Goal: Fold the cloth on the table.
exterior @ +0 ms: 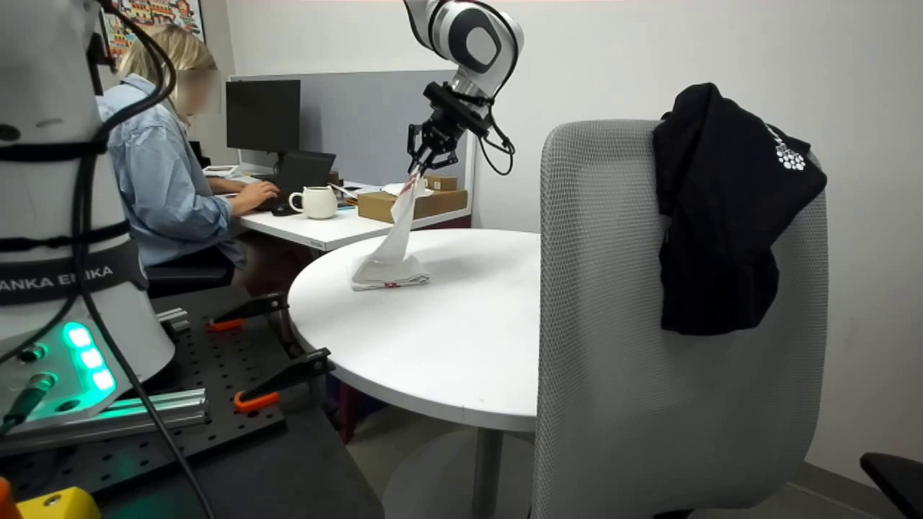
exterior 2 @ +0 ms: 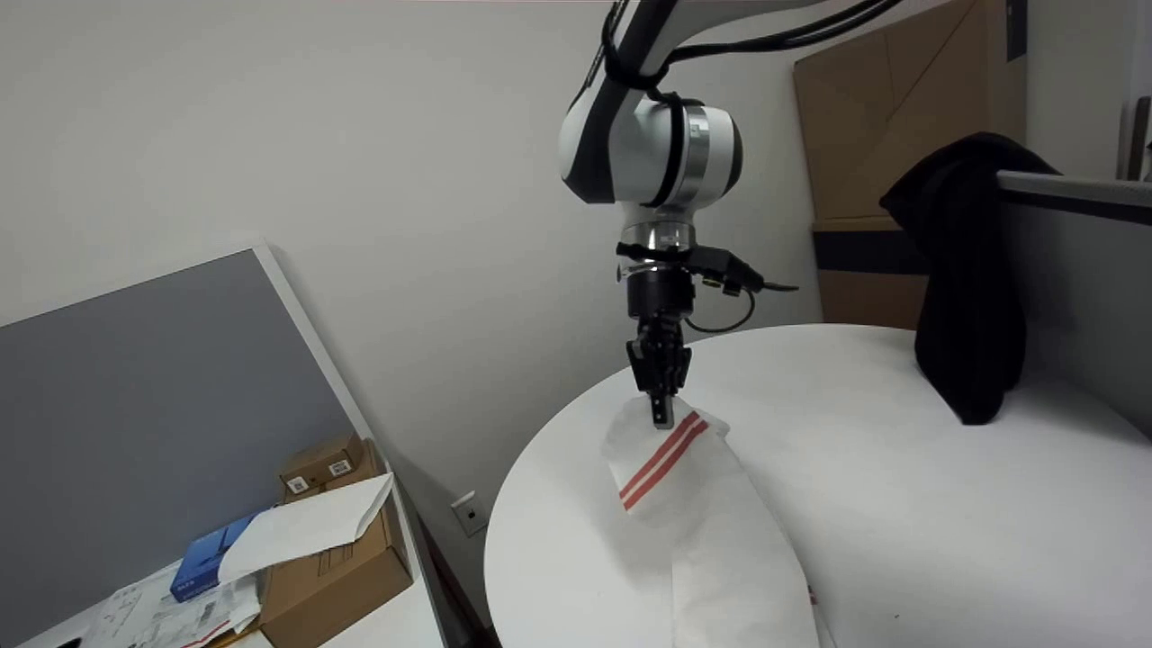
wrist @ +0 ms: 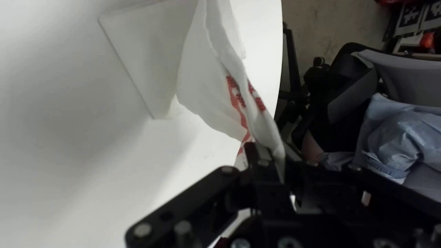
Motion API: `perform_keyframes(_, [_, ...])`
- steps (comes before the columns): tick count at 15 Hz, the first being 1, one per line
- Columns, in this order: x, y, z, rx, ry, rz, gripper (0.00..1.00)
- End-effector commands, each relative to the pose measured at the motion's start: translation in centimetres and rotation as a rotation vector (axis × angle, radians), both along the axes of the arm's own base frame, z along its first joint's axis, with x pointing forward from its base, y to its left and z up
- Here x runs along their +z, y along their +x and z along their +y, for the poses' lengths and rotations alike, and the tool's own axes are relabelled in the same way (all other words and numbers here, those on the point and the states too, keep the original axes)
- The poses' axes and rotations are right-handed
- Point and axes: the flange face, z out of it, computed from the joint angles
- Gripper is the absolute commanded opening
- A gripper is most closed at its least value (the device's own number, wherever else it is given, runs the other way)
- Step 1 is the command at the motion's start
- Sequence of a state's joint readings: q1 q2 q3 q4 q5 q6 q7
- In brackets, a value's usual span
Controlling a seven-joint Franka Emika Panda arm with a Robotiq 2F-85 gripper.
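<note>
The white cloth (exterior: 395, 245) with red stripes hangs from my gripper (exterior: 418, 167) over the round white table (exterior: 461, 339). Its upper end is pinched between the fingertips, well above the top. Its lower part rests on the table in flat layers near the edge on the desk side. In an exterior view the cloth (exterior 2: 720, 549) has two red stripes just below the fingertips (exterior 2: 662, 416), and its lower end runs out of frame. In the wrist view the cloth (wrist: 210, 86) runs up from between the closed fingers (wrist: 274, 158), with a folded layer lying on the table (wrist: 103, 172).
A grey chair (exterior: 598, 303) with a black garment (exterior: 721, 216) on its back stands against the table. A desk beside the table holds a mug (exterior: 317, 202) and cardboard boxes (exterior: 440, 204). A person (exterior: 166, 166) sits at that desk. Clamps (exterior: 288, 375) stand near the robot base.
</note>
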State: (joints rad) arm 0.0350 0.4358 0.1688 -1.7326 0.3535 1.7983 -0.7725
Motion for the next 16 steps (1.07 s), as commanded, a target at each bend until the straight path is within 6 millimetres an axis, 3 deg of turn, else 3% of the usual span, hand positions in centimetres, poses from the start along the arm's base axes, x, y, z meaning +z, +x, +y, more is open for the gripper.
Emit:
perform_keyframes(1, [3.0, 1.9, 1.7, 0.067, 0.039, -0.089, 0.02])
perform_keyframes(4, [4.7, 1.8, 3.2, 0.124, 0.06, -0.131, 0.02])
perform_keyframes(7, [4.5, 1.9, 3.6, 0.147, 0.07, -0.133, 0.02])
perform_keyframes(10, [2.4, 1.6, 3.1, 0.147, 0.067, -0.097, 0.02])
perform_keyframes(16, [-4.6, 3.3, 1.5, 0.132, 0.033, -0.003, 0.02])
